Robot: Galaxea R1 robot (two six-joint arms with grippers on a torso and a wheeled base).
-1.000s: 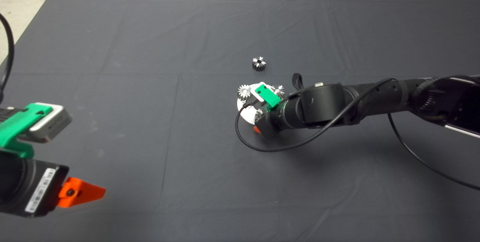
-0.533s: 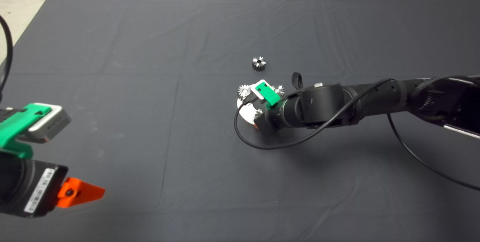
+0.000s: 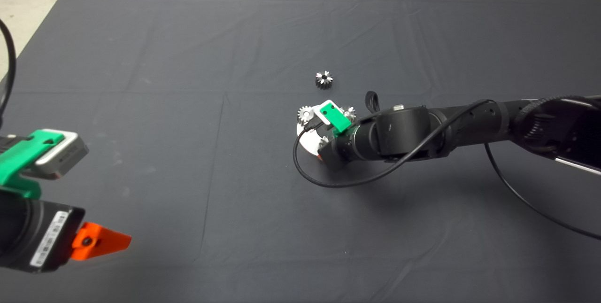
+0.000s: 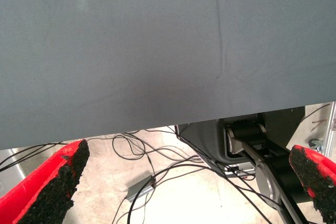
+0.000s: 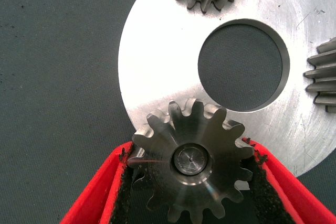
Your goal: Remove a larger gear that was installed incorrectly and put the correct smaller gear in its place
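The head view looks down from high above on the whole mat, both arms entering from the sides. The right wrist view looks straight down, very close, at the plate and the larger gear; the head view shows the same plate, small and mostly hidden. The left wrist view faces the mat's edge and the floor beyond.
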